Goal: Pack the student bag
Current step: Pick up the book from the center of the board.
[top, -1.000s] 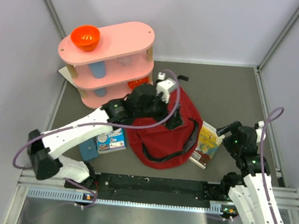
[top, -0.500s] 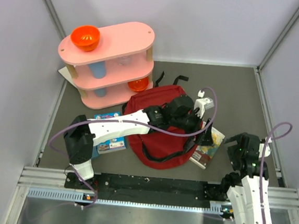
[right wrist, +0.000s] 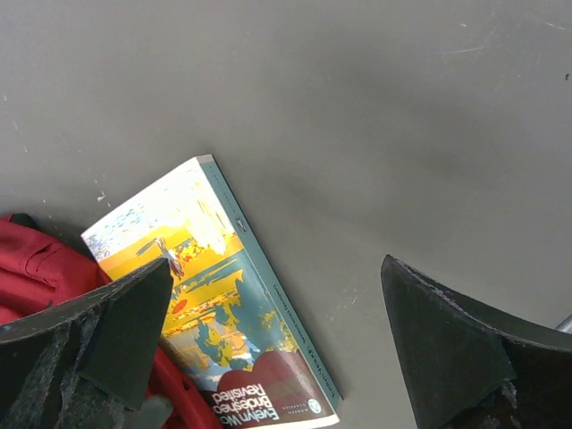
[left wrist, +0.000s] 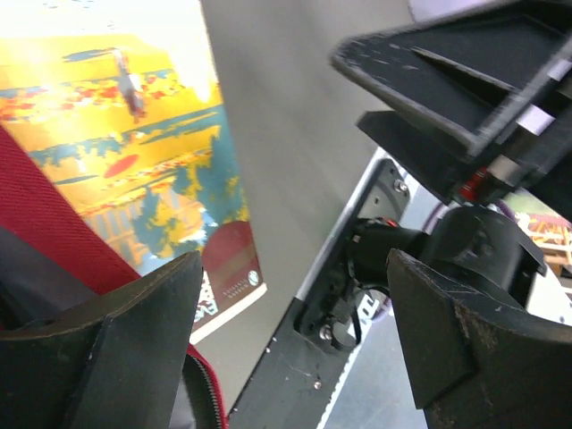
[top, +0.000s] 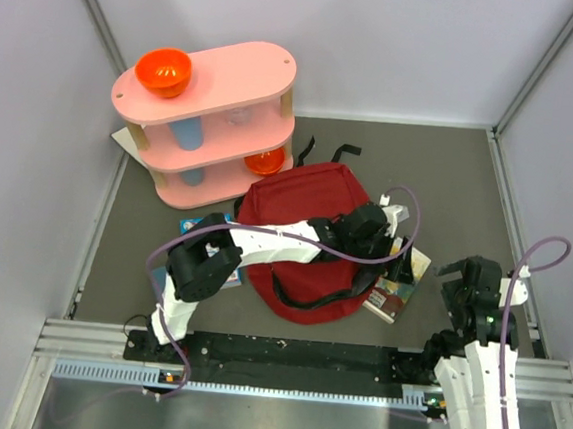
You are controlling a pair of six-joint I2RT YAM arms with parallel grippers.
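Red student bag (top: 303, 201) lay mid-frame on the worktop (top: 450, 179). The left hand (left wrist: 286, 304) hovered wide open over the book (left wrist: 152, 152) just right of it. Best to drop lower, square to the spine, before closing. Right hand (right wrist: 268, 344) gaped open too.

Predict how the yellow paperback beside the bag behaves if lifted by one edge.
Fairly thick book, so probably rather stiff; cover may sag. It lies flat on the table, so a push likely slides it.

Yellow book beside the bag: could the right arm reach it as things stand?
Probably yes. The book lies flat on the table just below the open right gripper, but the left gripper hovers over it too and may crowd it.
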